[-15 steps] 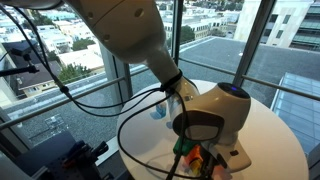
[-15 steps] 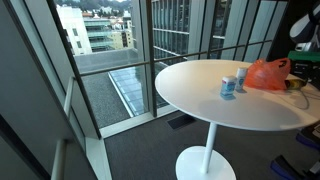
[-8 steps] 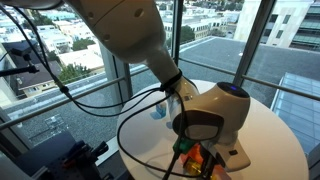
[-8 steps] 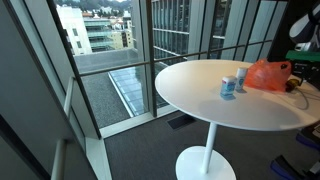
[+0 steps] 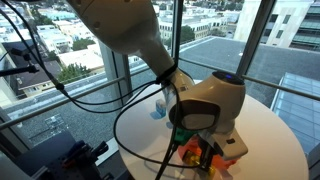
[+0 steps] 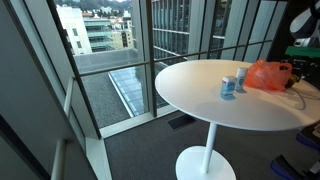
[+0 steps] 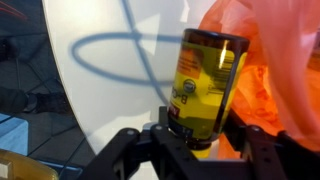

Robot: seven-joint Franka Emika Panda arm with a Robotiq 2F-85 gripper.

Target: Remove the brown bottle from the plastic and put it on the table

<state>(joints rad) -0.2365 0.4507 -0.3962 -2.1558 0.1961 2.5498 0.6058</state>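
In the wrist view the brown bottle [image 7: 205, 80], with a yellow label and a dark rim, stands up between my fingers. My gripper [image 7: 204, 131] is shut on its lower body, one black finger [image 7: 158, 131] on each side. The orange plastic [image 7: 268, 70] bulges right behind and to the right of the bottle, touching it. In both exterior views the plastic [image 5: 226, 149] [image 6: 268, 74] lies on the round white table [image 6: 200, 92]; the bottle is partly visible there at my gripper.
A blue can [image 6: 229, 87] and a second one [image 6: 241, 77] stand on the table beside the plastic. A blue can [image 5: 158, 110] also shows behind my arm. Black cables [image 5: 130, 125] loop around the arm. Glass walls surround the table, whose edge drops off [image 6: 165, 95].
My wrist has shifted slightly up in an exterior view, uncovering more of the orange plastic beneath it. The cans and the plastic have stayed put.
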